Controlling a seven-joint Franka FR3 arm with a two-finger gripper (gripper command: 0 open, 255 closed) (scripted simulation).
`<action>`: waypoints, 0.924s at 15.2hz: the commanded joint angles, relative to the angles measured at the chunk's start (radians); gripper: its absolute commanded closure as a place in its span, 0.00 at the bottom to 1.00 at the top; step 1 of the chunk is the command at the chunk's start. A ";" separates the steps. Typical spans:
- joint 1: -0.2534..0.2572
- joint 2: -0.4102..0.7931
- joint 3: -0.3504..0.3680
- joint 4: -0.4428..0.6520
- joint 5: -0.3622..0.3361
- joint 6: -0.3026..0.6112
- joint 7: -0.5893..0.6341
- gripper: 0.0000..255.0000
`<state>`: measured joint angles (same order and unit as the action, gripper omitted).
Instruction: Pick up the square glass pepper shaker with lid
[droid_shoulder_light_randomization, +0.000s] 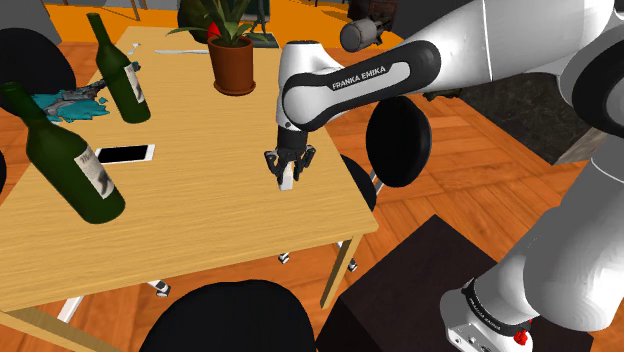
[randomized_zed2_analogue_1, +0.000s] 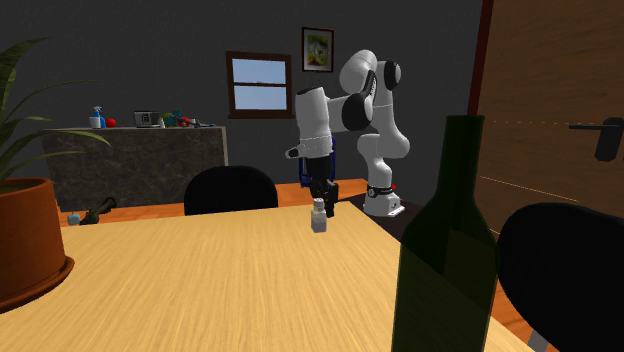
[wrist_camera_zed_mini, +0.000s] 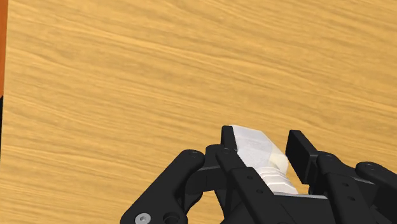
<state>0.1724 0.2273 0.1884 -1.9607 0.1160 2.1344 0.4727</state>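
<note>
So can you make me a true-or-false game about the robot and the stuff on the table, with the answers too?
1. Two green bottles are on the table. True.
2. The phone on the table is black. False: it is white.
3. The little white shaker is right at the gripper. True.
4. The plant's pot is blue. False: it is reddish-brown.
</note>
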 joint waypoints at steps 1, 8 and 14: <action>0.000 0.001 0.000 0.000 0.000 0.001 0.000 1.00; -0.001 -0.018 0.001 0.017 0.002 -0.035 0.003 1.00; -0.003 -0.050 0.001 0.058 0.004 -0.108 0.009 1.00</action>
<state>0.1701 0.1801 0.1898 -1.9126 0.1198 2.0396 0.4808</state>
